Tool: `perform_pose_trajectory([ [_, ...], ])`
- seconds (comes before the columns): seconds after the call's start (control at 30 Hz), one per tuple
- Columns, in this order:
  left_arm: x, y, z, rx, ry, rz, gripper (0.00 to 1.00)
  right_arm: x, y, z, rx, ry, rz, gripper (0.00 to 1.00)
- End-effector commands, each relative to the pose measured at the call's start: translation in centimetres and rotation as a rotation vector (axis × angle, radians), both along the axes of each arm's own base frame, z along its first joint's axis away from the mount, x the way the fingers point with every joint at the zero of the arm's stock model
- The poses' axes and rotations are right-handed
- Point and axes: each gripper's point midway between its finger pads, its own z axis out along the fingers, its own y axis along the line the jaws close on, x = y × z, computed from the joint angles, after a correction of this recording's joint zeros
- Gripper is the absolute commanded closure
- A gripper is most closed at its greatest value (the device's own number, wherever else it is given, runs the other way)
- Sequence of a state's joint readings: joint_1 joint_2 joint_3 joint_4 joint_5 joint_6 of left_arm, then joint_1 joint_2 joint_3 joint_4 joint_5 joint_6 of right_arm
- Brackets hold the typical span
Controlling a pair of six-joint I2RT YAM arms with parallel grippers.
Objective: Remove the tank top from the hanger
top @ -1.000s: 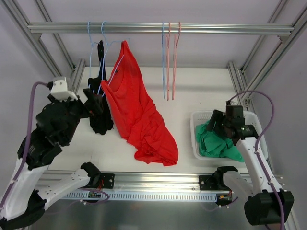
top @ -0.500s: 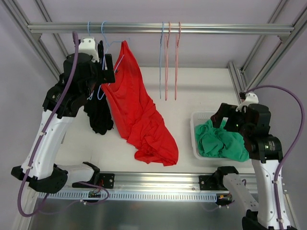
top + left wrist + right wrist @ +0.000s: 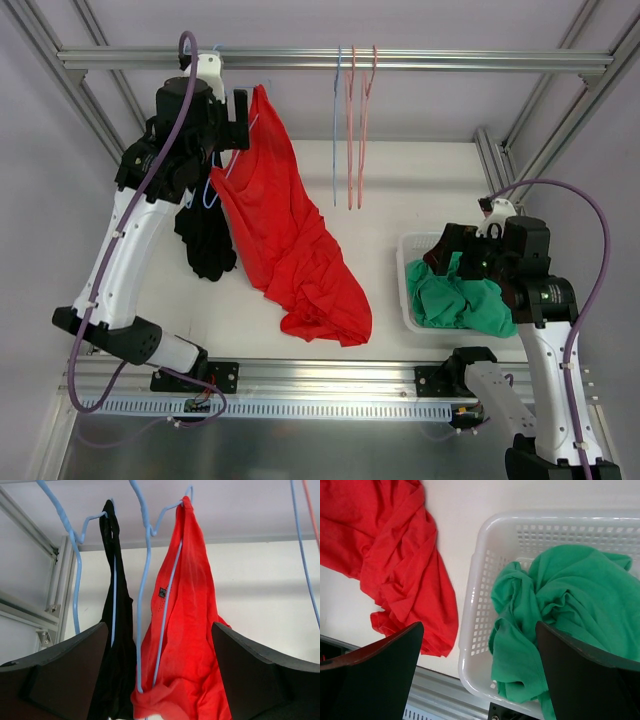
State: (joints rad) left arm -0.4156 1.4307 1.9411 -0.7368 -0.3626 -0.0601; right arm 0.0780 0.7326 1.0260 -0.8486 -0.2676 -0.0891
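The red tank top [image 3: 285,235] hangs by one strap on a light-blue hanger [image 3: 230,165] from the top rail, and its lower half lies bunched on the table. In the left wrist view the red top [image 3: 192,625] and its hanger [image 3: 146,575] sit between my fingers and beyond them. My left gripper [image 3: 234,122] is open and empty, raised near the rail beside the top's strap; it also shows in the left wrist view [image 3: 160,680]. My right gripper [image 3: 462,256] is open and empty above the basket; it also shows in the right wrist view [image 3: 480,680].
A black tank top [image 3: 208,245] hangs on a second blue hanger left of the red one [image 3: 117,645]. Empty blue and pink hangers [image 3: 350,130] hang mid-rail. A white basket [image 3: 404,285] at the right holds a green garment [image 3: 455,300].
My left arm has moved across from beside the black top to the rail by the hangers. My right arm has lifted and settled over the basket.
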Motion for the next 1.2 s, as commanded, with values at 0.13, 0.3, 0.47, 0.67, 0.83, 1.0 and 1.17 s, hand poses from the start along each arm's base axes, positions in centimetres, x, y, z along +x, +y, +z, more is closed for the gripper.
perform_pose_trajectory([
  [0.13,3.7,-0.5,-2.1,-0.017,0.06,-0.03,0.43,-0.4,3.4,2.7,0.158,-0.11,0.144,0.01],
  [0.3,4.0,-0.5,-1.2,-0.057,0.042,-0.023,0.74,-1.0,4.6,3.4,0.211,-0.131,0.206,0.0],
  [0.47,2.0,-1.4,1.6,-0.148,-0.015,-0.084,0.97,-1.0,5.1,3.3,0.242,-0.131,0.227,0.0],
  [0.67,1.0,-2.3,4.6,-0.211,-0.079,-0.14,1.0,-0.9,5.9,3.7,0.292,-0.139,0.253,0.01],
  [0.83,0.0,-2.7,6.7,-0.247,-0.131,-0.176,1.0,-1.1,6.0,4.3,0.298,-0.157,0.266,0.0],
  [1.0,-2.3,-3.0,6.4,-0.293,-0.121,-0.222,1.0,-1.4,6.6,5.1,0.329,-0.177,0.299,0.0],
  [1.17,-6.1,-3.0,3.6,-0.341,-0.068,-0.262,1.0,-3.1,9.6,8.7,0.481,-0.283,0.518,0.0],
])
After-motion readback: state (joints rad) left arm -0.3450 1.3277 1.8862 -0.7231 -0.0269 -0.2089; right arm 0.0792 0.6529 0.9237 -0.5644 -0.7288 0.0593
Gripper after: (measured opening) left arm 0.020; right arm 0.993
